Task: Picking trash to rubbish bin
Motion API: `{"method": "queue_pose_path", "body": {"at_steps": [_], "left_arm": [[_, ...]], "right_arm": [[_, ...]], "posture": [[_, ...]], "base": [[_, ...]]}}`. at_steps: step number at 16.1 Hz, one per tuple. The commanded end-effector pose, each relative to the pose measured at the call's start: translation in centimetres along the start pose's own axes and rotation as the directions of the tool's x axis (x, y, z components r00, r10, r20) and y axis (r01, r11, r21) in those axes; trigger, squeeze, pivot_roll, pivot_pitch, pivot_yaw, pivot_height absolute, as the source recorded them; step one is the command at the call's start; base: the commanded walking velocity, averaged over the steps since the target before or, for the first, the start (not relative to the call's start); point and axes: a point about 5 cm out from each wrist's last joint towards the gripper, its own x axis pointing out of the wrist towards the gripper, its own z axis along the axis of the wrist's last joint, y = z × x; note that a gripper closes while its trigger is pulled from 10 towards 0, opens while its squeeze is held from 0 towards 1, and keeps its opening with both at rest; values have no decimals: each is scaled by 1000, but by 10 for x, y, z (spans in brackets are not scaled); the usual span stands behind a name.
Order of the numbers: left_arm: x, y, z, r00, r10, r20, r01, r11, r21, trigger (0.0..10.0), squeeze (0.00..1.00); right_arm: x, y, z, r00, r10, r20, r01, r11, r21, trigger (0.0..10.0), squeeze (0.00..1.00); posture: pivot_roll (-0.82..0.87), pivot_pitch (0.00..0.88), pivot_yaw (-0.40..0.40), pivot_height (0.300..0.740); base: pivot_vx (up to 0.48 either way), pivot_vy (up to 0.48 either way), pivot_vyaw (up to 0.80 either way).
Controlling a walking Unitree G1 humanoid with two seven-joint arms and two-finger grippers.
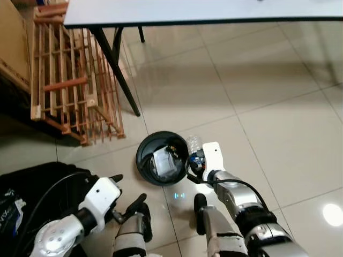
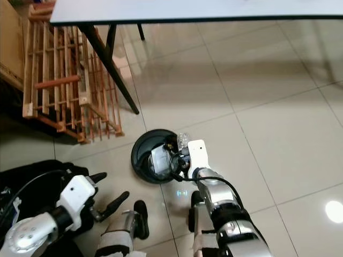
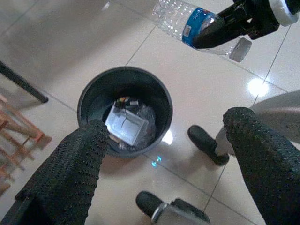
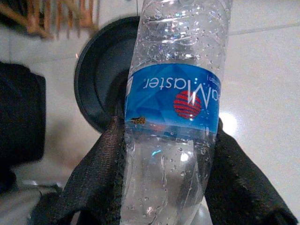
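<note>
Clear, ribbed plastic bottle (image 4: 176, 93) w/ blue wrap label (red round logo, white lettering), droplets inside its walls, is clamped in the right gripper (image 4: 164, 183): two black textured fingers (image 4: 101, 178) press its upper body from either side, jaws closed onto it between the label and the cap. Landmark = the bin (image 1: 144, 155): round, black, smooth plastic, standing upright on the floor. Bottle hangs just beside the bin on the side toward the right arm (image 1: 236, 198), not yet over the opening, not inside it. Inside the bin: a crumpled pale wrapper or box (image 3: 124, 129) plus small dark scraps, too small to ID.

Left gripper (image 3: 164, 154) hovers nearer the robot than the bin, on the left arm's side; its knobbly black fingers (image 3: 70, 173) are spread wide apart w/ nothing between them. Robot's feet (image 1: 199, 206), black and rounded, stand just beside the bin on the robot's side.

Floor (image 1: 257, 96) = glossy beige square tiles w/ thin grout lines, light glare spots. Beyond the bin, away from the robot: a table (image 1: 187, 10) w/ flat pale top and slanted black metal legs. Left of the bin & near that table leg, a slatted wooden rack (image 1: 64, 80) of thin reddish-brown strips lies tilted on the floor. Closer to the robot, left of the bin, a soft black bag (image 1: 43, 182) w/ a thin cable over it.
</note>
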Motion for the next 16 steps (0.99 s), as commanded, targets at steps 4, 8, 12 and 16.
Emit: {"method": "queue_pose_path", "body": {"at_steps": [4,8,12,16], "left_arm": [[-15,-6,-2,999,-6,-45,5,1000,-23,10000,0],[-19,-10,1,998,-39,-59,37,999,-27,10000,0],[-15,-14,5,997,-57,-52,54,997,-54,10000,0],[-13,-23,7,992,-114,-49,104,979,-176,10000,0]], "right_arm": [[5,10,-21,995,15,-97,-17,1000,-22,10000,0],[8,21,-24,995,28,-99,-28,1000,5,10000,0],[9,22,-22,997,21,-80,-21,1000,0,10000,0],[8,15,-24,997,1,-82,-2,1000,-9,10000,0]], "posture": [[227,521,66,740],[228,532,79,740],[226,531,80,740],[219,525,73,740]], "base": [[0,0,0],[0,0,0],[0,0,0],[0,0,0]]}}
